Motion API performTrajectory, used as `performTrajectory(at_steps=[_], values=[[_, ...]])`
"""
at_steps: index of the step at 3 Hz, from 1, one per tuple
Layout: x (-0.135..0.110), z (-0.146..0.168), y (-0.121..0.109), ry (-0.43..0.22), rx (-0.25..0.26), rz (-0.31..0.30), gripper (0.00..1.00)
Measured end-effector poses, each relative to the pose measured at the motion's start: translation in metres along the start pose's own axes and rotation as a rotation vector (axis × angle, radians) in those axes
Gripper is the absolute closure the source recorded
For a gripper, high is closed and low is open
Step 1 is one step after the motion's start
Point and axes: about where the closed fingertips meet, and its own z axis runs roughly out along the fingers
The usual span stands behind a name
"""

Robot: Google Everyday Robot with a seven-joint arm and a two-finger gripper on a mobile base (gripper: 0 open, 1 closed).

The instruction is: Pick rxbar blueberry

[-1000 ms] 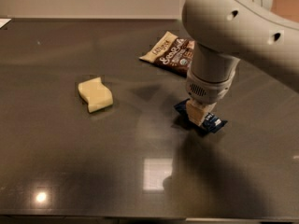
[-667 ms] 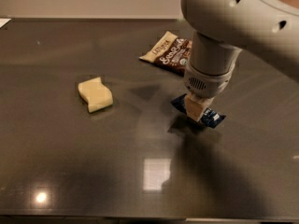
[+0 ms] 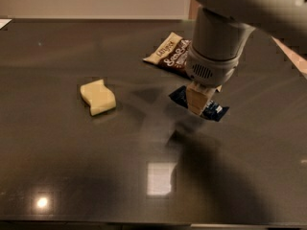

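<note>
Over the rxbar blueberry [image 3: 217, 112], label unreadable, hangs the gripper [image 3: 198, 105]; it has the bar in its grip.

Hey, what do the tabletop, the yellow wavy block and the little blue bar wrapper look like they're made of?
Tabletop: dark and polished, likely stone or laminate; it mirrors bright lights. Yellow block: matte with soft edges, probably foam sponge. Blue bar wrapper: thin, probably plastic film, held above the table in the gripper.
</note>
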Motion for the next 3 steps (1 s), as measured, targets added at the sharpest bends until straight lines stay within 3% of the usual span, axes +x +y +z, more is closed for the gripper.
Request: performTrajectory(at_steps=[2,3], values=[[-0.009,-0.040,0.015,-0.059,0.000,-0.086,1.00],[-0.009,-0.040,0.015,-0.060,0.000,-0.086,1.00]])
